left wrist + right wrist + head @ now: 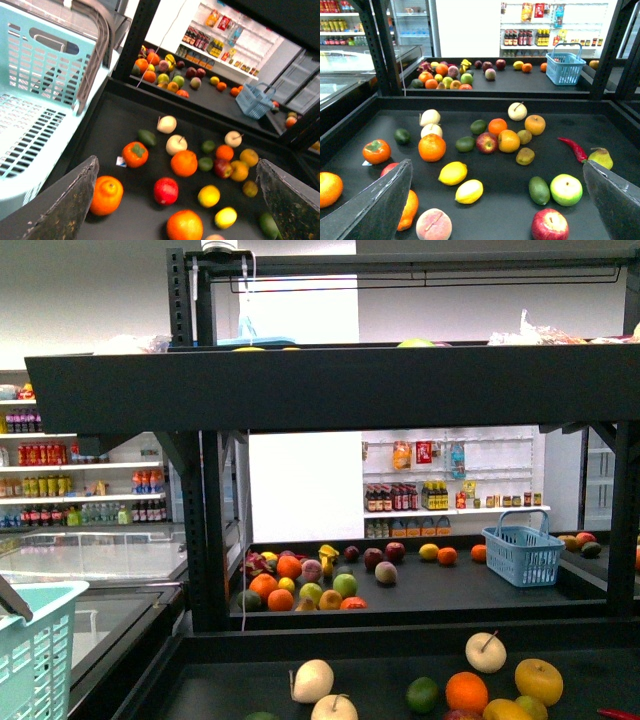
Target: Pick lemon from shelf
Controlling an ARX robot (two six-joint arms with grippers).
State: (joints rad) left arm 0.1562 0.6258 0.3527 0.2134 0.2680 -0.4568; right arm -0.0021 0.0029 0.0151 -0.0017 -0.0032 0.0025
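- Lemon (452,173) lies on the shelf (615,125) deck among other fruit, near the right gripper (496,165)
- This one and the left gripper (177,161) stand wide open, empty
- Approach step, I think; next, lower around the lemon

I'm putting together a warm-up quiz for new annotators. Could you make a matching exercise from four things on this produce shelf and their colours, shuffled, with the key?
Column one:
1 lemon
2 chilli pepper
3 far basket
4 avocado

Column two:
a blue
b yellow
c dark green
d red

Pairs: 1-b, 2-d, 3-a, 4-c
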